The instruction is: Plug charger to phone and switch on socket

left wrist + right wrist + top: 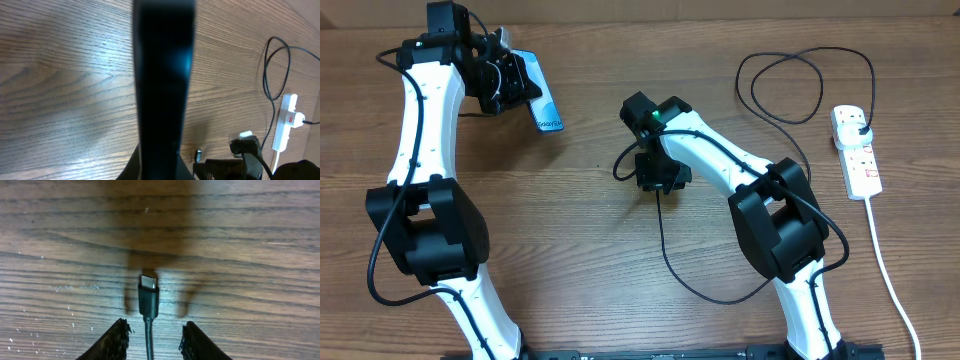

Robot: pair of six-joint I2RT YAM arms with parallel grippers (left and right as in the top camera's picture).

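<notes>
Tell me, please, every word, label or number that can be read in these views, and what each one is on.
On the phone: a short line of dark print at one end of its screen, too small to read.
On the socket: no legible marking.
Nothing else shows any text.

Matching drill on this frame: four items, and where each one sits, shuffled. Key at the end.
Items
1. phone
2. charger tip
3. charger plug
4. socket

Places
A. on the right side of the table, white cord trailing from it
B. flat on the table, the right hand open around it, not gripped
C. clamped in the left hand
D. seated in the far end of the power strip

Pairs: 1-C, 2-B, 3-D, 4-A
</notes>
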